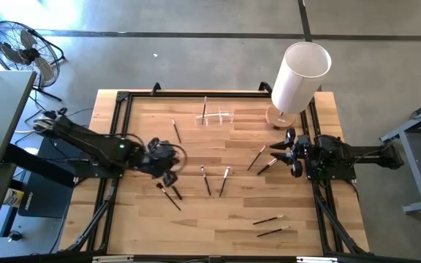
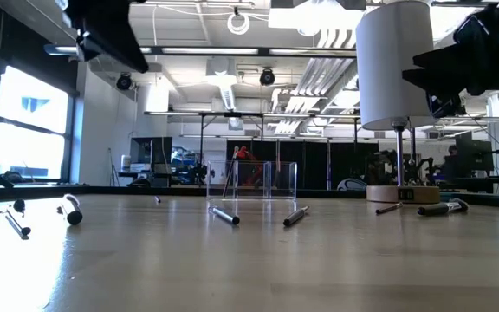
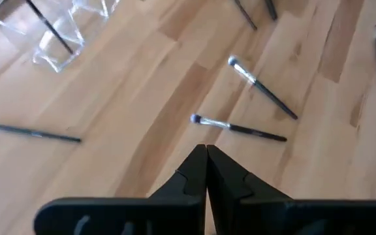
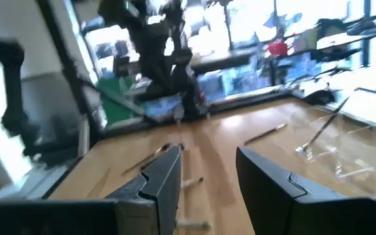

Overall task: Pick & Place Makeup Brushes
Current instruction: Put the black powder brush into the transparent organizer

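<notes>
Wood tabletop (image 1: 218,212), white cylinder (image 1: 298,77) at far right. Left hand (image 3: 206,151) clenched on nothing above the left-centre; right hand (image 1: 289,155) released at right edge. Makeup brushes (image 1: 214,180) scattered flat; one stands in the clear holder (image 1: 216,117).

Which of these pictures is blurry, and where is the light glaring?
Right wrist view: blurred throughout, with the room's windows washed out behind the open right gripper. Low view: bright windows and ceiling lights put a sheen on the table. Left wrist view: crisp; each makeup brush shows clearly.
</notes>
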Controlling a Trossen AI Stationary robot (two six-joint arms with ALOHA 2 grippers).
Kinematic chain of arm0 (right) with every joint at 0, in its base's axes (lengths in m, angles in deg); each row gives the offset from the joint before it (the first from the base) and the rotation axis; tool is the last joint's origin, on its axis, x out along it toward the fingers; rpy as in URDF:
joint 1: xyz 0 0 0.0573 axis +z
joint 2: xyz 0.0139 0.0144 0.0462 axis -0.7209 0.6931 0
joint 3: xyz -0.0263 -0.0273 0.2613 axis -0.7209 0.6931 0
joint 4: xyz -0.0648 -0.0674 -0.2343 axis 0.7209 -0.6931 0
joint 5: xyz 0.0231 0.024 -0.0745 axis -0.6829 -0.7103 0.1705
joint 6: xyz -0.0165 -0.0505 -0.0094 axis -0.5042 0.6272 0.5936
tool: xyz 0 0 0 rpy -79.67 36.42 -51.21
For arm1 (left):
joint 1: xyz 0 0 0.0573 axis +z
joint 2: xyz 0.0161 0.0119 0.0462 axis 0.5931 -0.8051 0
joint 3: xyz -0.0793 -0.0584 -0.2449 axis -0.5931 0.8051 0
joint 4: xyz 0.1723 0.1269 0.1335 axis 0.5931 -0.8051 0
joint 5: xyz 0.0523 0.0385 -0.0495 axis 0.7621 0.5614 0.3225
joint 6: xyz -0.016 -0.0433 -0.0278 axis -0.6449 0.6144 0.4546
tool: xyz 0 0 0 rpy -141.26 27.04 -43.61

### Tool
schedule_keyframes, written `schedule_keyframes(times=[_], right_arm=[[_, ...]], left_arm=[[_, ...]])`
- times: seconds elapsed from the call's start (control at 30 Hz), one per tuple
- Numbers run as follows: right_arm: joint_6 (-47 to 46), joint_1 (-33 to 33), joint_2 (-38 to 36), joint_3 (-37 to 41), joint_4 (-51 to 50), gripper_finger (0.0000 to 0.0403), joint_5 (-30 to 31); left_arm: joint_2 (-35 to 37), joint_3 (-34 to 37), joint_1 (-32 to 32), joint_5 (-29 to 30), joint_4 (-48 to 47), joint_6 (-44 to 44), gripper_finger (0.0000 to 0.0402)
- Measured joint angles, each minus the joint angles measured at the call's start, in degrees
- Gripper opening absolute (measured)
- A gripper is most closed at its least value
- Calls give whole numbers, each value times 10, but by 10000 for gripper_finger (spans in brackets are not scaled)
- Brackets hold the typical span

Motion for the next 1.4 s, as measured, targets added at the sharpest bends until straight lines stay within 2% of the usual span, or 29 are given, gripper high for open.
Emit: schedule_keyframes(times=[0.23, 0.37, 0.47, 0.7, 0.77, 0.87, 1.0, 1.1, 1.17, 1.27, 1.4], right_arm=[[-142, 0, 0, 0, 74, 142, 4], [-159, 0, -1, 0, 87, 142, 4], [-160, 0, -1, 0, 87, 142, 4], [-73, 0, -1, 0, 85, 142, 6], [-47, 0, 0, 0, 86, 142, 39], [-81, 0, 0, 0, 92, 141, 85], [-96, 0, 7, -7, 133, 127, 88], [-89, 5, 50, -53, 111, 110, 105], [-66, 12, 104, -102, 72, 97, 129], [-44, 22, 217, -187, 2, 84, 186], [-103, 26, 379, -320, -133, 80, 272]], left_arm=[[199, 172, 12, -26, 91, -60, 0], [290, 211, 21, -43, 98, -61, 0], [332, 221, 20, -39, 94, -61, 0], [372, 221, 20, -19, 99, -65, 0], [371, 221, 20, -12, 96, -75, 0], [365, 221, 20, -11, 88, -97, 0], [345, 221, 20, -11, 75, -99, 0], [340, 221, 20, -8, 63, -100, 0], [340, 221, 20, -2, 58, -109, 0], [340, 221, 20, -2, 58, -122, 0], [352, 221, 20, 10, 57, -95, 0]])
